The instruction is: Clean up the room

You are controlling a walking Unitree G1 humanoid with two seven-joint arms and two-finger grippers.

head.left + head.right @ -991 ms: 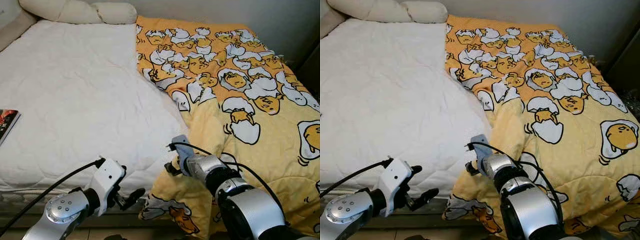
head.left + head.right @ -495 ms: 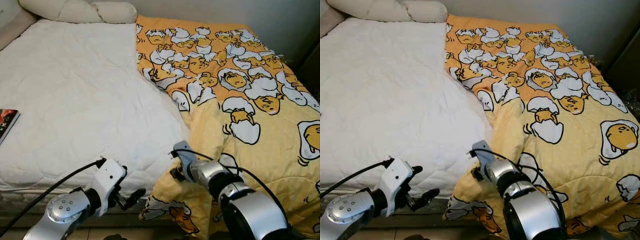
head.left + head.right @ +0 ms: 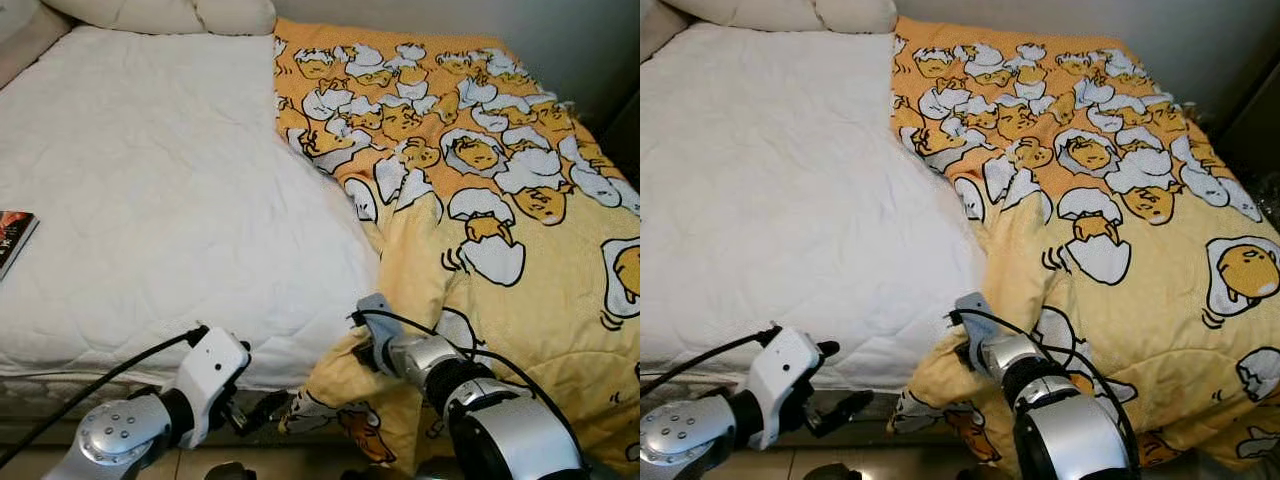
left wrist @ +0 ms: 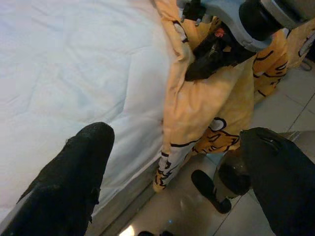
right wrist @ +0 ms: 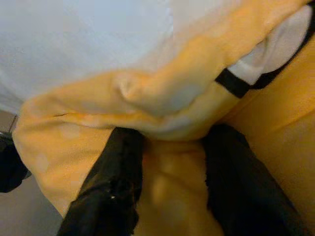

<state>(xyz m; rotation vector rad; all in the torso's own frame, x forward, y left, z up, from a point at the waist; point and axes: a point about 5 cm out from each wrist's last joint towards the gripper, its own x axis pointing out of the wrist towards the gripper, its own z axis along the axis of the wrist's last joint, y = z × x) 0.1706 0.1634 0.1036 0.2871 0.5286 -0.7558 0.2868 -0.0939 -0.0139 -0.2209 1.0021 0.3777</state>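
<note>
A yellow blanket point(image 3: 500, 230) printed with egg cartoons covers the right half of the bed, and its near corner hangs over the front edge. My right gripper point(image 3: 362, 352) is open at that corner; yellow fabric is bunched between the fingers point(image 5: 113, 196) in the right wrist view. The bare white mattress point(image 3: 150, 200) takes up the left half. My left gripper point(image 3: 262, 408) hangs open below the mattress's front edge, left of the hanging corner, with nothing between its fingers point(image 4: 83, 162).
A book point(image 3: 12, 238) lies at the mattress's left edge. Cream pillows point(image 3: 170, 12) line the head of the bed. Glossy tiled floor point(image 4: 280, 103) runs along the bed's front, under the hanging blanket corner.
My right gripper has moved down, back toward me and slightly right, while the blanket corner has stayed in place. The left gripper has stayed below the mattress edge.
</note>
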